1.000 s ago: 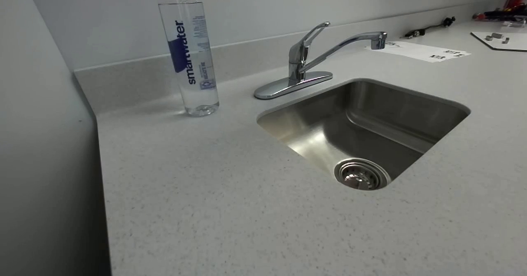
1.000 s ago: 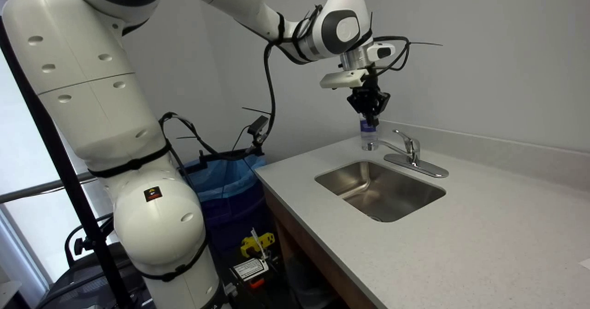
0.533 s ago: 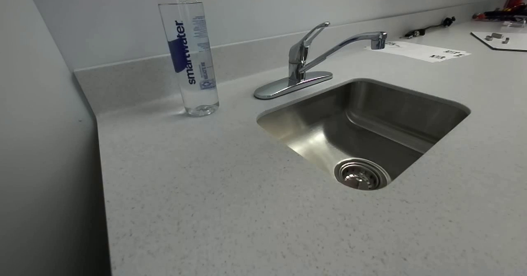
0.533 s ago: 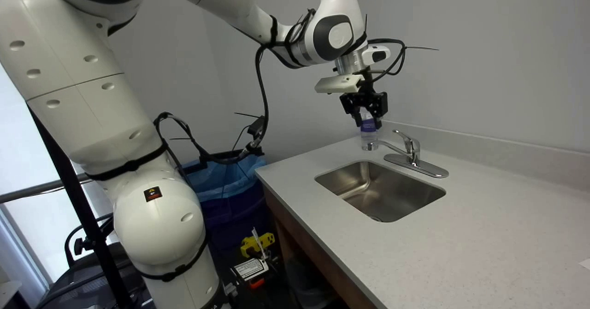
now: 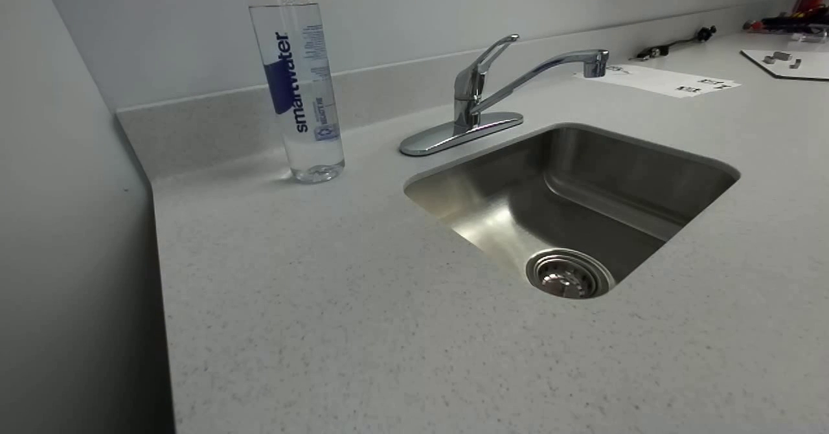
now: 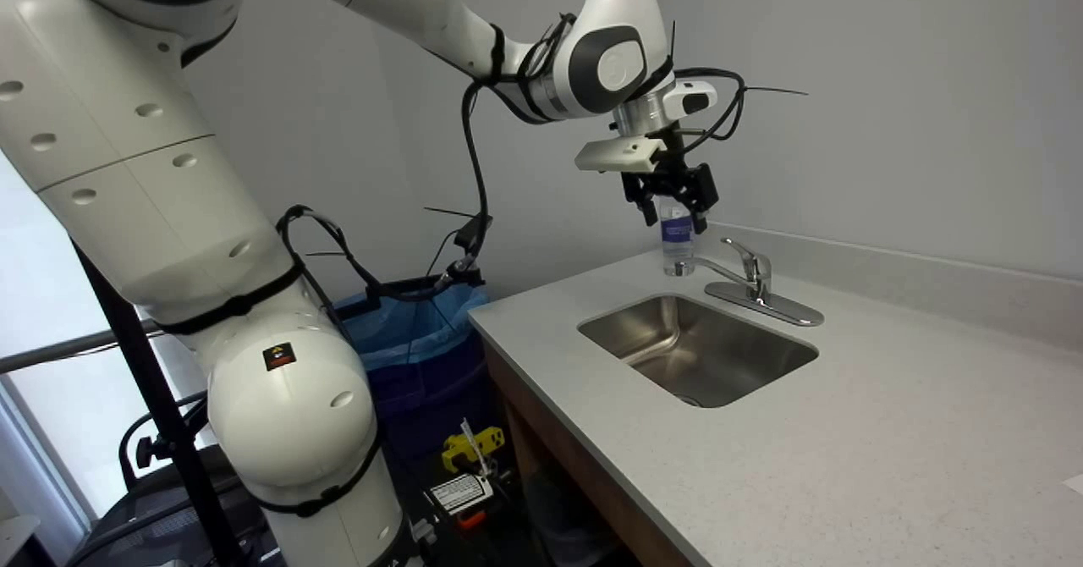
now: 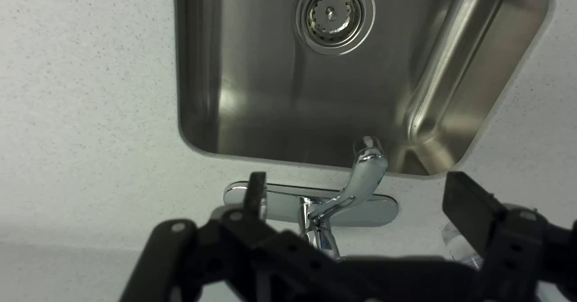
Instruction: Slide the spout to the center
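Observation:
The spout [image 5: 550, 65] is a slim chrome arm swinging out from the faucet body above an oval base [image 5: 434, 139]. In the wrist view the spout [image 7: 367, 178] slants up and to the right, its tip showing over the sink's rear edge, right of the drain [image 7: 333, 16]. My gripper [image 6: 674, 219] hangs above the faucet with its two black fingers spread wide. From the wrist, the gripper [image 7: 356, 176] has one finger on either side of the spout in the picture. Nothing is held, and in an exterior view a gap shows between fingertips and spout.
A lever handle [image 5: 495, 52] tops the faucet. A water bottle [image 5: 298, 91] stands on the counter beside the base; its lower part [image 6: 677, 254] shows behind my gripper. The steel sink [image 6: 702, 355] is set into the counter [image 6: 888, 432]. A wall rises behind.
My gripper has gone from nearly shut to wide open. The arm has drifted a little to the left in an exterior view. Spout and bottle stand as before.

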`<action>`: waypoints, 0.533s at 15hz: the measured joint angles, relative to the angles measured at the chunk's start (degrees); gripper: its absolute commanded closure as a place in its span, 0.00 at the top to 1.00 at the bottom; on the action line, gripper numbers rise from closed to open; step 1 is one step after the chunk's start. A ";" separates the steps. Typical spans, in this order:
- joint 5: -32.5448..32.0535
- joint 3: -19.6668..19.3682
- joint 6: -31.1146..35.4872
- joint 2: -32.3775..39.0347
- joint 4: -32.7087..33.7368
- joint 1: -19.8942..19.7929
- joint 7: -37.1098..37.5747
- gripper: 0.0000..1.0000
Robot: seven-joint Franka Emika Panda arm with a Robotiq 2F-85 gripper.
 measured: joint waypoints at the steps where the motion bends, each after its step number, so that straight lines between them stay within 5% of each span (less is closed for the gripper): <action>1: 0.29 -0.11 0.00 -0.20 -0.21 -0.12 -0.21 1.00; 8: 0.37 -0.18 0.00 -0.71 -0.78 -0.30 -0.39 1.00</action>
